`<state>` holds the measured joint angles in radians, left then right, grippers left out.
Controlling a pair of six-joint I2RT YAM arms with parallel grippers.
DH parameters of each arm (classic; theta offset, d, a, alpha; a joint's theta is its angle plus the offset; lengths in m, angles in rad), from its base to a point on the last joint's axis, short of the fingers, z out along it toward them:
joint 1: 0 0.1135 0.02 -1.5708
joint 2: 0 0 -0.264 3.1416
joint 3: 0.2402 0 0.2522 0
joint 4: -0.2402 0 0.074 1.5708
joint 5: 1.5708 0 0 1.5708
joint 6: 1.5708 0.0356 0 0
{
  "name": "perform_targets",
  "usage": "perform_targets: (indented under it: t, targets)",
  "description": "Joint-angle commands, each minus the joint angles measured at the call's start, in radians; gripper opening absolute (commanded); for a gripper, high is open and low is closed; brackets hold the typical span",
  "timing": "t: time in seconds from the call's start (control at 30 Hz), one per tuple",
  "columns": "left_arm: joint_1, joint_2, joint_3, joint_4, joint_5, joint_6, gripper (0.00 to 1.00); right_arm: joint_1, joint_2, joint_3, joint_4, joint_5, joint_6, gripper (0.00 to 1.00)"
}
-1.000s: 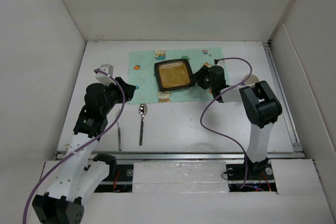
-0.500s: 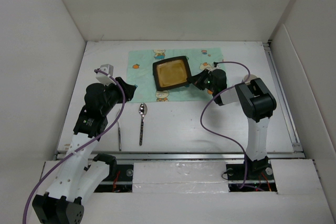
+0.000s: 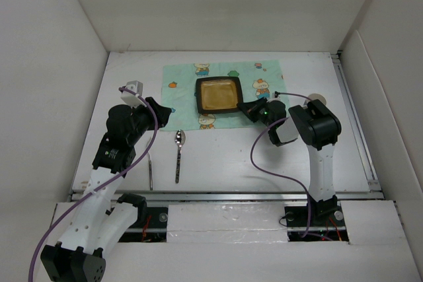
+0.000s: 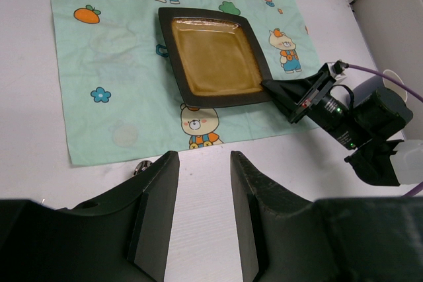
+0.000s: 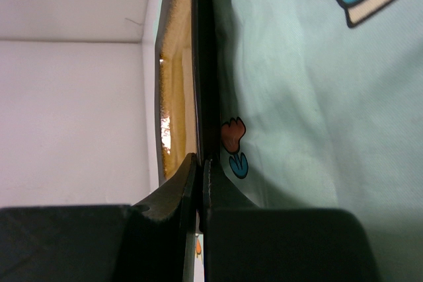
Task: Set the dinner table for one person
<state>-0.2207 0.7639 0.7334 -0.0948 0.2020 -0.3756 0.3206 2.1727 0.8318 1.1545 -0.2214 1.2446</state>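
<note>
Plain white matte panel walls (image 3: 225,4) close in the large flat white bench (image 3: 218,163) at nine, twelve and three o'clock; a silver metal rail (image 3: 225,194) runs at six.

We see the dinner table (image 3: 225,156), a plain white matte top, carrying a mint-green cartoon-printed mat (image 3: 178,97) toward its far middle. Just below the mat's near edge a spoon (image 3: 179,153) lies on the bare white, bowl toward the mat, with a thinner utensil (image 3: 151,171) to its left that we cannot identify. A pale round thing (image 3: 319,99), partly hidden, sits right of the mat.

overhead camera looks down from behind; both wrist cameras share the plate (image 4: 215,57), right one edge-on, close.
</note>
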Motion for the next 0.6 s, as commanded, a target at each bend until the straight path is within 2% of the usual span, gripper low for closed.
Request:
perform_targets:
  t: [0.0, 0.3, 0.57]
  targets:
    - [0.004, -0.008, 0.034, 0.043, 0.013, -0.003, 0.33, 0.011, 0.015, 0.009, 0.459, 0.057, 0.111, 0.0]
    - [0.004, -0.015, 0.031, 0.046, 0.008, -0.002, 0.33, 0.011, -0.002, -0.022, 0.54, 0.088, 0.118, 0.0]
    - [0.004, -0.017, 0.031, 0.044, 0.011, -0.003, 0.33, 0.002, 0.012, -0.008, 0.465, 0.048, 0.085, 0.0]
